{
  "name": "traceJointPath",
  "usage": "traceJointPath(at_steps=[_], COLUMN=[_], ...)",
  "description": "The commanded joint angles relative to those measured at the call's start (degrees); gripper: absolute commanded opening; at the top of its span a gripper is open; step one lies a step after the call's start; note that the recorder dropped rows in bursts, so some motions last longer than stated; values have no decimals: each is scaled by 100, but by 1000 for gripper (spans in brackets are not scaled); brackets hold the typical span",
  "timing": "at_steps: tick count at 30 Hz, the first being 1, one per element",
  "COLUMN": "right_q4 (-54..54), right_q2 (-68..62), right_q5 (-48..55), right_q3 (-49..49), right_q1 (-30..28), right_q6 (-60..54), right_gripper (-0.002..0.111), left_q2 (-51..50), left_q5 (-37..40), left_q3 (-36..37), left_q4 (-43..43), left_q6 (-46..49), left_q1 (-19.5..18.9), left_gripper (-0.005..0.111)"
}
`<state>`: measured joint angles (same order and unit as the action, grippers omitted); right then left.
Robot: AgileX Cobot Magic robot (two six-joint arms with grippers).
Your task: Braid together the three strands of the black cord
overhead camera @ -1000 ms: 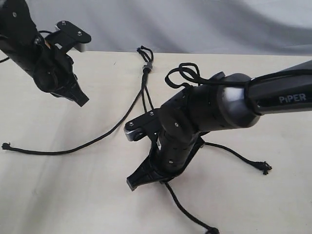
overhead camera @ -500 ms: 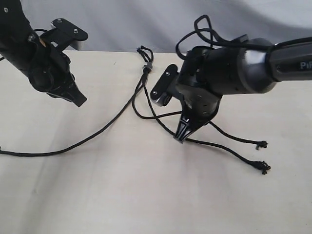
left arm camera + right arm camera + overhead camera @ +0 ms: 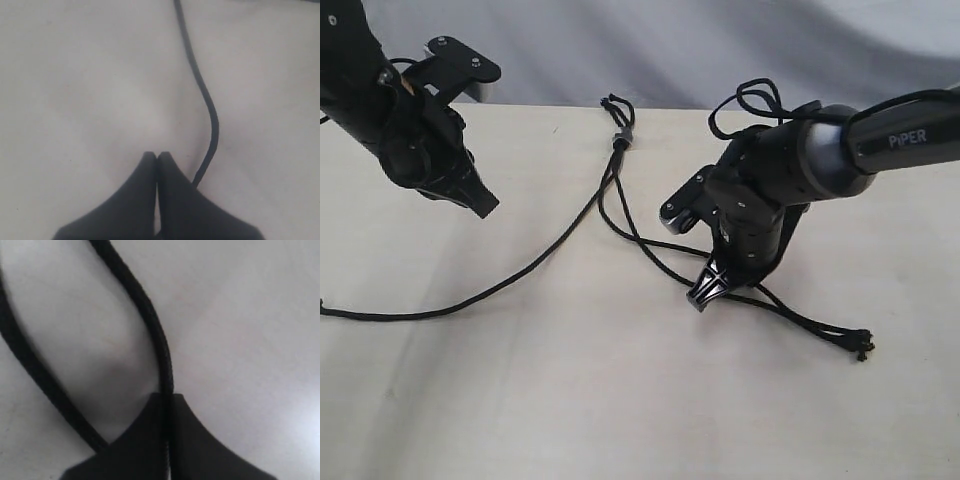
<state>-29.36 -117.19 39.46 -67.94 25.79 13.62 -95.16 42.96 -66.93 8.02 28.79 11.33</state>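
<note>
Thin black braided cord [image 3: 620, 139] lies on the pale tabletop [image 3: 520, 400], knot at the far edge. We see its left strand [image 3: 216, 127] running past the left gripper [image 3: 485, 205], whose jaws are pressed together on nothing. The right gripper [image 3: 705, 295] pinches the second strand [image 3: 160, 340] tightly, with the third strand [image 3: 30, 365] just beside it.

Black arms [image 3: 820, 160] — white "PIPER" lettering [image 3: 917, 138], looped cables [image 3: 760, 100], apparently pointed jaws.
</note>
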Motion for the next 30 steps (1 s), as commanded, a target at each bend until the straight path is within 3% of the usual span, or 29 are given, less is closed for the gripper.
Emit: traceJointPath(at_steps=[1,8,13,18,30], right_q4=[1051,3401,2936,2328,2396], right_q2=[-17,247,971,1531,1615], right_q5=[155,667,507,449,-190], right_q3=[108,64,-53,-53,79], right_q1=[69,997,1370,872,-1015], right_q6=[-612,-2842,-2832,-2222,-1949], right_gripper=[0,0,0,0,0], left_q2=[46,46,46,46,46], left_q5=[-53,-53,-53,-53,-53], left_q3=[18,18,33,56,56], left_q4=[37,103,141,141,141], left_q6=[-58,-39,-32,-32,-32], left_q1=[-5,-5,-5,-5,-5], left_gripper=[0,0,0,0,0])
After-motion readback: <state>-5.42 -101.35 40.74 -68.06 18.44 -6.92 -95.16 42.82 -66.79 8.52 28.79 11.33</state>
